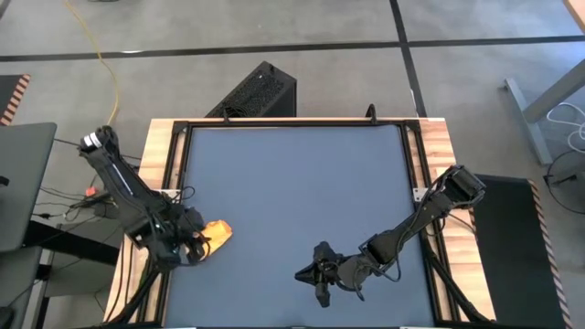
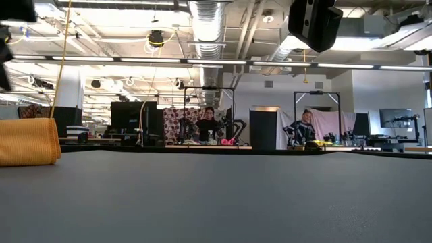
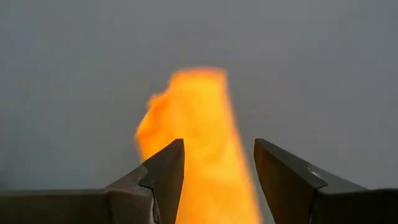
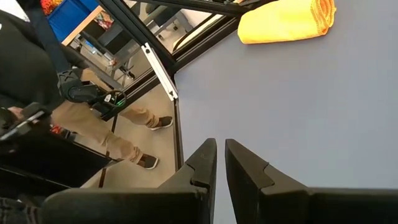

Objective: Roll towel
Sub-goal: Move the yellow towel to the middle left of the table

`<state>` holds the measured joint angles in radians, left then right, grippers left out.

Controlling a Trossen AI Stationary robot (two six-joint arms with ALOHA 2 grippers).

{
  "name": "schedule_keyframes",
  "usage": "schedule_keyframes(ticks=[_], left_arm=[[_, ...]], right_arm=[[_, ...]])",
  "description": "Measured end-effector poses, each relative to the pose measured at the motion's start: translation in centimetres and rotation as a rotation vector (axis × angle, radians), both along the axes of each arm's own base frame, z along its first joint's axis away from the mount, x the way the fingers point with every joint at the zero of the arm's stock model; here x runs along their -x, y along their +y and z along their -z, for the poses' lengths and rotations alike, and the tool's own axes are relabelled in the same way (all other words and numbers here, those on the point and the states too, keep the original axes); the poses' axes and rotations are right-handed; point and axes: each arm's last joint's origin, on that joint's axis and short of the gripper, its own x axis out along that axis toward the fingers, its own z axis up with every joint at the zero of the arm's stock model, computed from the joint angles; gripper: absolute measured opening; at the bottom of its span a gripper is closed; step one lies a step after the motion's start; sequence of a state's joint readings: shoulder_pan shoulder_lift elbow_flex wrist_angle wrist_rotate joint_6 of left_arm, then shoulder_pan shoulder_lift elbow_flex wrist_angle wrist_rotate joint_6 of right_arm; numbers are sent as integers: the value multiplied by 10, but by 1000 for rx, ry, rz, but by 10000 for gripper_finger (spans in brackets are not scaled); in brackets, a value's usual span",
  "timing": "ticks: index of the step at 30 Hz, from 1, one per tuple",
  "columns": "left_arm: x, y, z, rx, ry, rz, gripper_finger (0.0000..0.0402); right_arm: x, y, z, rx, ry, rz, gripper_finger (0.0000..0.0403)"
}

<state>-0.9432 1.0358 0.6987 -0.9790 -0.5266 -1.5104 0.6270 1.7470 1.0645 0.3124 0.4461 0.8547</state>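
yellow-orange soft cloth towel [image 1: 216, 234], rolled small, lies at the left edge of the dark grey tabletop [image 1: 292, 192].
left gripper [image 1: 194, 245] hovers above it, jaws wide, not gripping; right gripper [image 1: 315, 274] waits apart, jaws narrow, holding nothing.

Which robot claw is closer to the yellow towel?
The left claw. It is right at the rolled towel, open, with the roll below its fingers. The right claw sits far across the table, nearly closed and holding nothing.
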Motion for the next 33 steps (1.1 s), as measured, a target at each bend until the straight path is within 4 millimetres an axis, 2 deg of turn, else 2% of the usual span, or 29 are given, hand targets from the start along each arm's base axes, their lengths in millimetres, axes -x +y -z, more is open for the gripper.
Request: schedule_keyframes(ticks=[3,6,12,19,26,29,33], left_arm=[[-6,-2,-10,3,-153,40,179],[-21,-4,-11,-10,-177,98,169],[-61,4,12,-22,6,201,108],[-89,33,39,-47,218,222,8],[-90,62,47,-110,385,167,2],[-83,77,49,-121,476,47,1],[-72,88,61,-73,550,-42,0]], right_arm=[[0,0,0,1,1,-1,62],[0,0,0,4,2,-1,62],[0,0,0,5,3,-1,62],[0,0,0,1,4,0,62],[3,4,0,-1,4,-12,62],[5,7,0,-6,5,-20,62],[8,11,1,-6,6,-32,62]])
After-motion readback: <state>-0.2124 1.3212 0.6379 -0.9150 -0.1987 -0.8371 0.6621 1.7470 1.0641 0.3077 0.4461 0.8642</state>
